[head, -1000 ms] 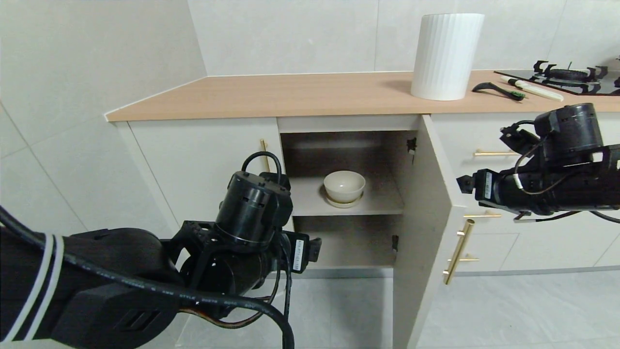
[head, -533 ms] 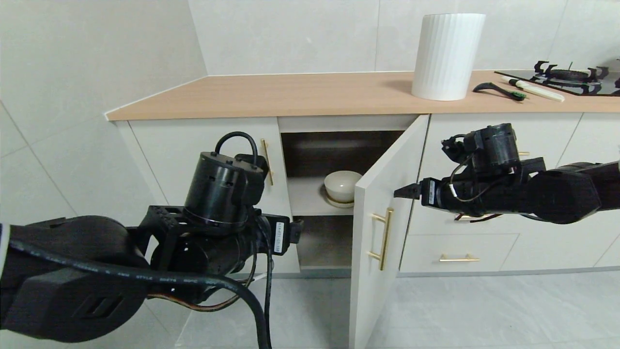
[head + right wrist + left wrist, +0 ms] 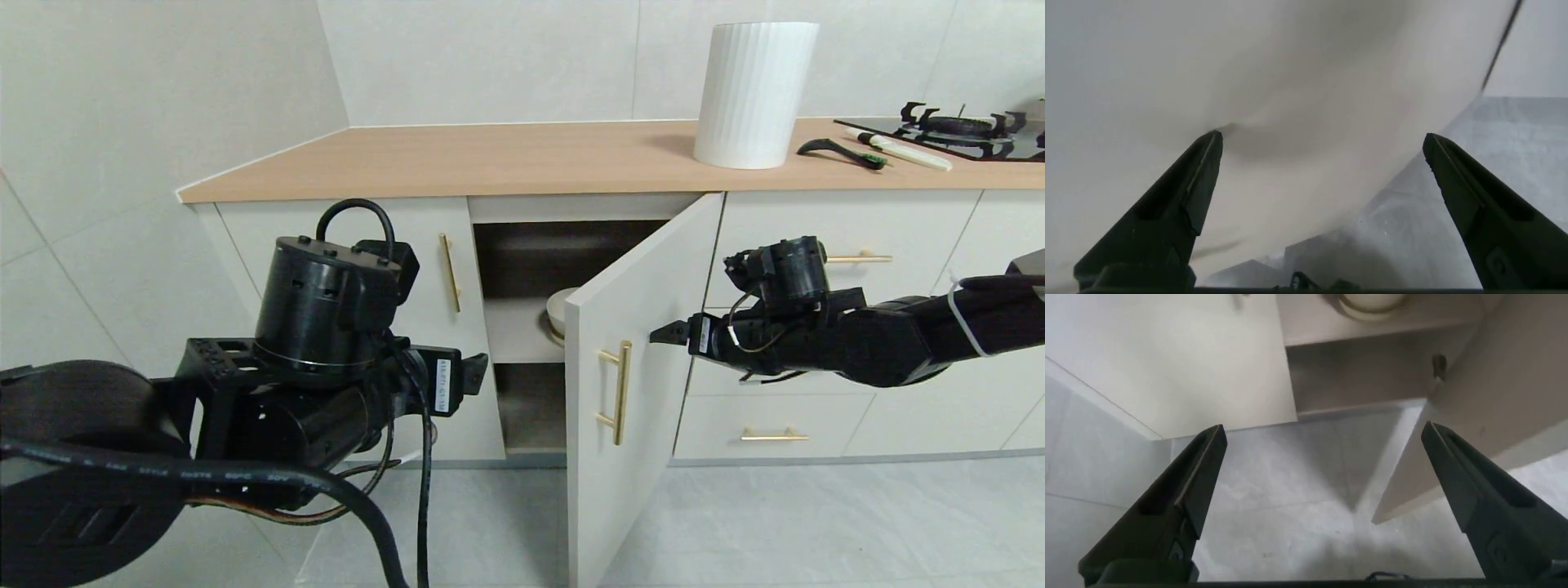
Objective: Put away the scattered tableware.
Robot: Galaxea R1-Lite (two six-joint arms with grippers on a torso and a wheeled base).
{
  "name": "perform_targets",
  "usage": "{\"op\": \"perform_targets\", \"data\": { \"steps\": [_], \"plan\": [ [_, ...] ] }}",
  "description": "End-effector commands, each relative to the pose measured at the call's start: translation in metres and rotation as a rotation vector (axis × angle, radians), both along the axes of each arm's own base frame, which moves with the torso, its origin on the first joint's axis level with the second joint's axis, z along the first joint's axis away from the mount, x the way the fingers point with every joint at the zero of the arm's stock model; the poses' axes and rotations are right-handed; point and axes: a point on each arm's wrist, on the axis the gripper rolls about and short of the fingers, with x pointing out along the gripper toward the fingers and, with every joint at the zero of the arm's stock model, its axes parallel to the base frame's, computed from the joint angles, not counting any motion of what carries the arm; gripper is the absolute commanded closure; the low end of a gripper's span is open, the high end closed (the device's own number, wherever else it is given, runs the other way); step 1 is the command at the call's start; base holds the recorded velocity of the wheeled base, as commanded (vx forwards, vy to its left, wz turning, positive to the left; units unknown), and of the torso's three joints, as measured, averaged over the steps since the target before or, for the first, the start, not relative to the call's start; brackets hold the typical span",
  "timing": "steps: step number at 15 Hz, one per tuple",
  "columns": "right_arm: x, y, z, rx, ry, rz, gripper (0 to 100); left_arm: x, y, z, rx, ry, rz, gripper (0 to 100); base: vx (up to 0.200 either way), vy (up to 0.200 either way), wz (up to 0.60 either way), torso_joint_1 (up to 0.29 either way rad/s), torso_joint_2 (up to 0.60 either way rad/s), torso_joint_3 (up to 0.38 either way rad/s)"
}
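Left gripper [image 3: 1323, 429]: black, matte, tapered fingers spread wide with nothing between them, hanging low over the floor [image 3: 775, 523] of pale grey stone-look tiles, in front of the closed left-hand cabinet front. Cabinet door [image 3: 629, 327]: flat off-white panel, smooth, hinged on its right edge and standing partly open, with a slim brass-coloured bar handle [image 3: 614, 394] mounted upright near its free edge. Right gripper [image 3: 665, 333]: black, fingers parted and empty, tips close against the door's outer face; whether they touch it cannot be told. Bowl [image 3: 555, 309]: cream, round, glossy, on the cabinet's middle shelf [image 3: 514, 327], mostly hidden behind the door's edge. Countertop [image 3: 490, 159]: light wood-grain laminate, running into the corner. Vase [image 3: 753, 94]: tall white cylinder, vertically ribbed, upright on the countertop. Utensils: a black curved one [image 3: 837, 151] and a long white one [image 3: 898, 149], lying beside each other right of the vase. Gas hob [image 3: 955, 126]: black glass with black pan supports. Wall [image 3: 490, 57]: large pale tiles, thin joints.
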Motion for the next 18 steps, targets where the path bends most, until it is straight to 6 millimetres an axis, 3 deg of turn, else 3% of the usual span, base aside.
{"op": "perform_targets", "data": {
  "steps": [1,4,8,11,15,18],
  "plan": [
    [0.005,0.002,-0.007,-0.002,0.013,0.0,0,0.0,0.007,0.007,-0.014,-0.021,0.023,0,0.2,0.0,0.0,0.002,0.0,-0.002],
    [0.009,0.004,-0.011,0.002,0.003,-0.004,0,0.001,0.017,0.014,-0.012,-0.044,0.046,0,0.2,0.0,0.0,-0.001,0.0,0.002],
    [0.026,0.01,-0.02,0.127,-0.089,-0.099,0,-0.005,0.039,0.046,-0.046,-0.152,0.124,0,0.0,0.0,0.0,0.0,0.0,0.0],
    [0.031,0.011,-0.018,0.162,-0.14,-0.145,0,-0.008,0.041,0.048,-0.037,-0.157,0.123,0,0.0,0.0,0.0,0.0,0.0,0.0],
    [0.052,0.015,-0.021,0.18,-0.234,-0.286,0,-0.007,0.04,0.047,-0.034,-0.153,0.122,0,0.0,0.0,0.0,0.0,0.0,0.0],
    [0.055,0.015,-0.02,0.187,-0.238,-0.298,0,-0.006,0.04,0.045,-0.03,-0.147,0.121,0,0.0,0.0,0.0,0.0,0.0,0.0]
  ]
}}
